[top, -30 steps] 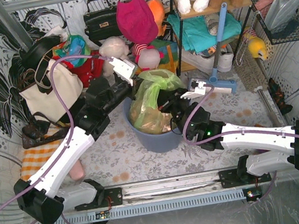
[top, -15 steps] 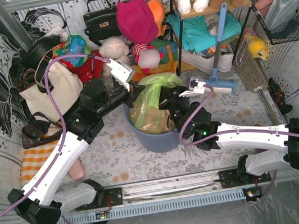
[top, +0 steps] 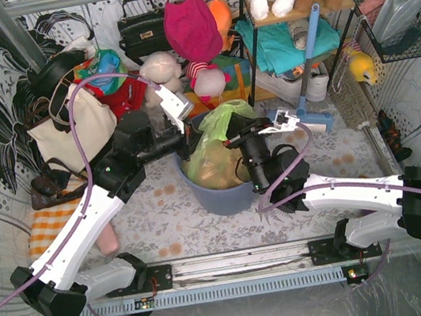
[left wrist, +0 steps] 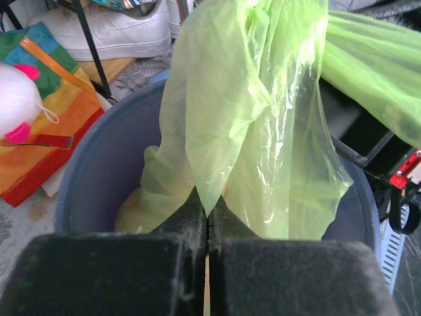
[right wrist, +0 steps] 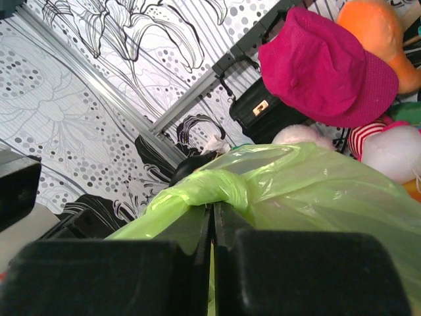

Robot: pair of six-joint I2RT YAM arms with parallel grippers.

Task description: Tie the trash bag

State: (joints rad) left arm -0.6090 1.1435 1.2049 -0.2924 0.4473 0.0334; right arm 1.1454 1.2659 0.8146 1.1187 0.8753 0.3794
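Observation:
The trash bag (top: 213, 145) is thin light-green plastic, standing in a round blue-grey bin (top: 221, 196) with tan paper showing through. My left gripper (top: 184, 141) reaches in from the left and is shut on a flap of the bag's rim; in the left wrist view the gripper (left wrist: 208, 212) pinches the green film (left wrist: 256, 118) above the bin (left wrist: 99, 171). My right gripper (top: 233, 141) comes from the right and is shut on a twisted roll of the bag's top; in the right wrist view the gripper (right wrist: 213, 212) clamps just under the roll (right wrist: 217, 187).
Behind the bin stand bags, plush toys and a pink hat (top: 191, 25). A shelf rack (top: 296, 40) with a blue-handled brush (top: 309, 70) is at the back right. A cream tote (top: 70, 132) lies at the left, a wire basket (top: 403, 7) at the far right.
My right gripper has moved up over the bin, gathering the bag's top. My left gripper has shifted slightly toward the bag, still holding the rim.

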